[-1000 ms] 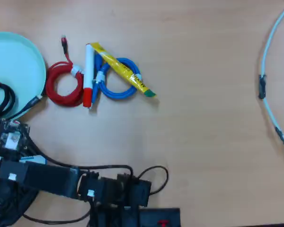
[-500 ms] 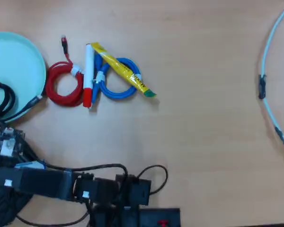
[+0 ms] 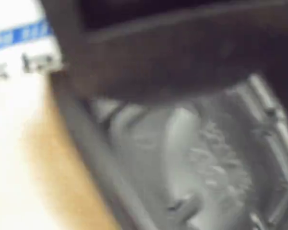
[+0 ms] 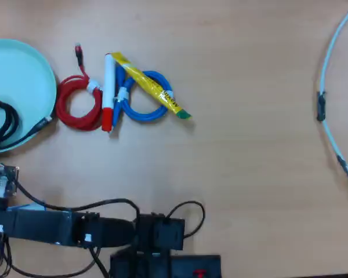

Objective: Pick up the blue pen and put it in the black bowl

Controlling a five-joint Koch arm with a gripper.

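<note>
Wrist view is v. blurred. A dark mass, seemingly part of the gripper (image 3: 134,57), fills the top from upper left to the right edge. Whether it's clamped or loose can't be told; no gap btwn the jaws is readable.

Something white shows at the upper left w/ a blue stripe and black print, butting against the dark mass. The black bowl (image 3: 216,158) takes up the lower right, ridged bottom in view. Its near rim runs diagonally from left-centre to the bottom edge, w/ a strip of tan table (image 3: 62,182) left of it.

Overhead view: the arm (image 4: 58,227) lies along the bottom edge. Pen and bowl aren't made out here. In the upper left sit a teal plate (image 4: 29,75) holding a black cable (image 4: 3,124), a red cable coil (image 4: 78,104), a red-capped white marker (image 4: 108,87), a blue cable coil (image 4: 145,104) and a yellow tube (image 4: 151,87) lying across it. These are bunched close together and well apart from the arm. A white cable (image 4: 330,52) curves down the right edge. Centre and right of the table (image 4: 249,162) are open wood.
</note>
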